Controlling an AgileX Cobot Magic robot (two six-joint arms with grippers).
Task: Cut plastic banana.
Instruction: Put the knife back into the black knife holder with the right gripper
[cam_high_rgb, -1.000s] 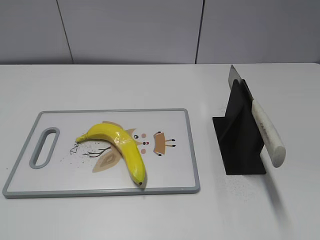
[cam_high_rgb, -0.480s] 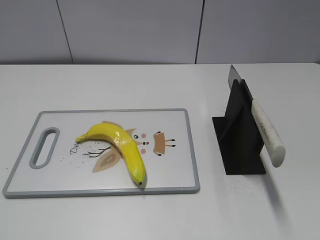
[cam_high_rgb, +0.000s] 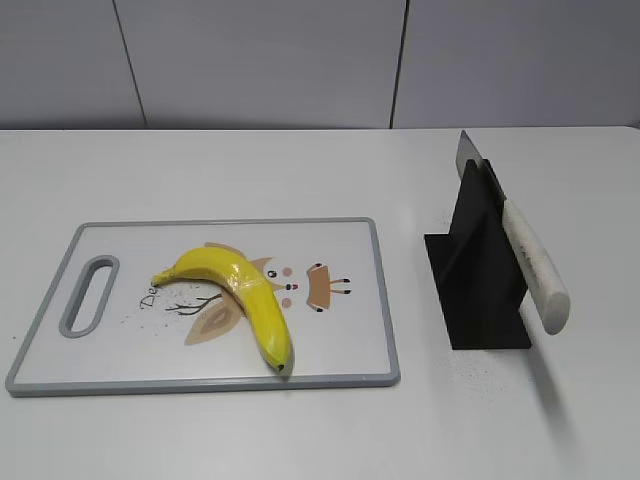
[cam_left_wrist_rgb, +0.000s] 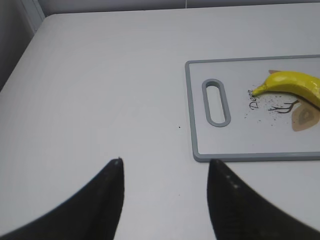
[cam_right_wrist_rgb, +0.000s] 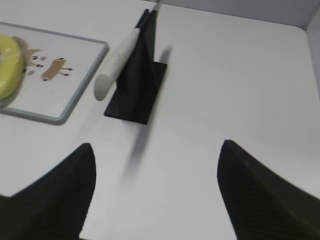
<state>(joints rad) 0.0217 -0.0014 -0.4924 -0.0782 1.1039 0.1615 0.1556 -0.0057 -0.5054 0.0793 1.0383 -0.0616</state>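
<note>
The plastic banana lies curved on a white cutting board with a grey rim, dark tip toward the front edge. It also shows in the left wrist view and at the left edge of the right wrist view. A knife with a white handle rests slanted in a black stand, also in the right wrist view. My left gripper is open and empty above bare table left of the board. My right gripper is open and empty, in front of the stand. Neither gripper shows in the exterior view.
The cutting board has a slot handle at its left end and a printed cartoon figure. The white table runs back to a grey wall. The table's left edge shows in the left wrist view.
</note>
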